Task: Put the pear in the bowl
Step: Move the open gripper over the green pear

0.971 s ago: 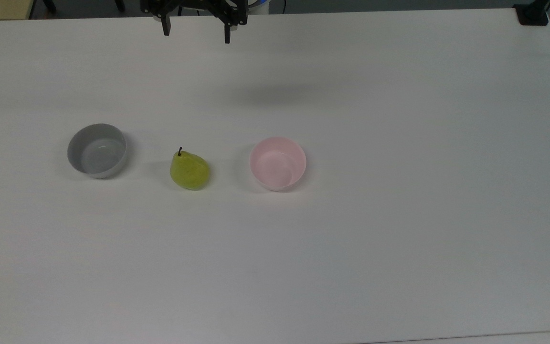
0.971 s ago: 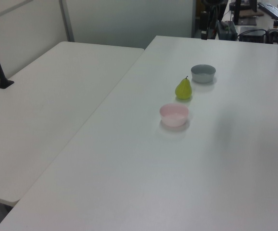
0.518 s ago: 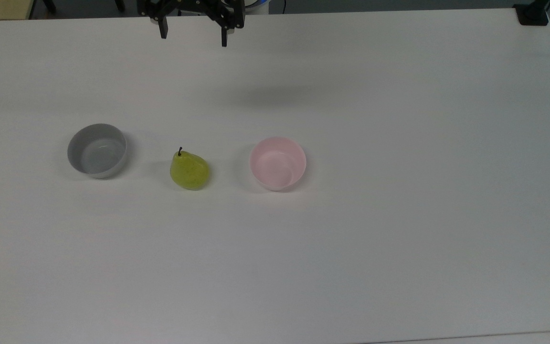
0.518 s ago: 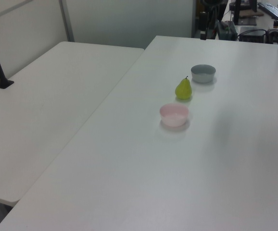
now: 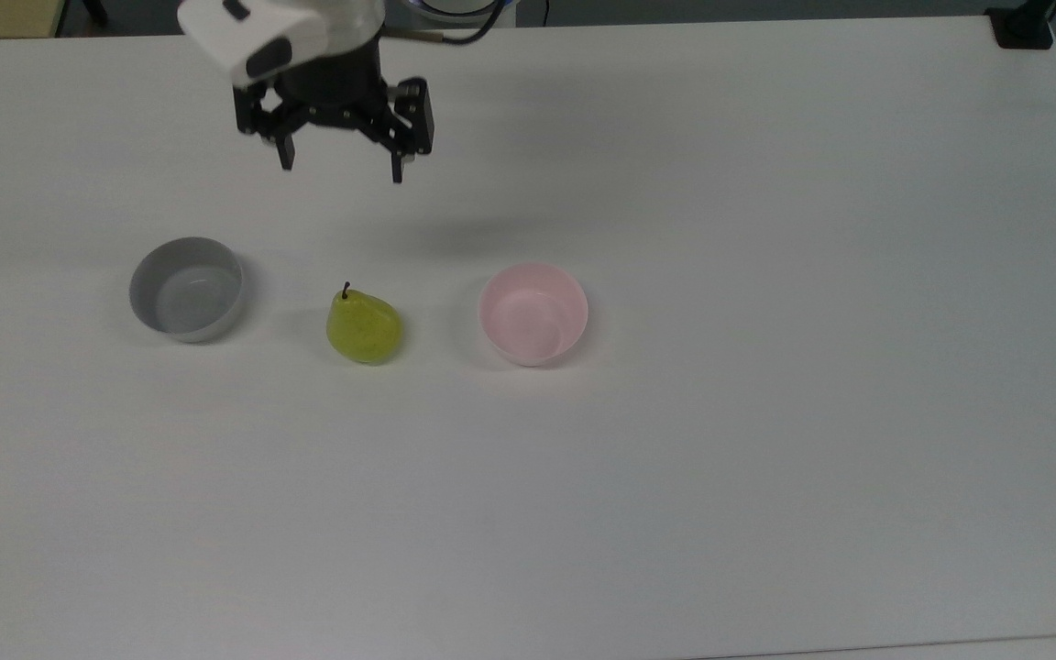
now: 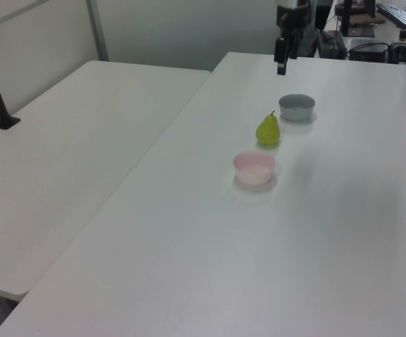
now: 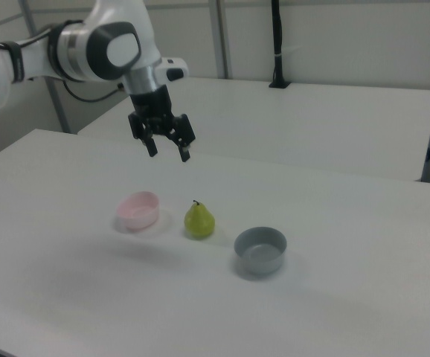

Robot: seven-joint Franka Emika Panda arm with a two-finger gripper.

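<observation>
Fingers spread apart and empty, in the air above the tabletop; pear not yet taken.
Your landmark is the pear: it stands upright on the tabletop, stem up, between the two bowls and touching neither. In the top view the pink bowl sits to the pear's right, the grey bowl to its left. Your gripper hangs well above the pear, toward the top view's upper edge.
</observation>
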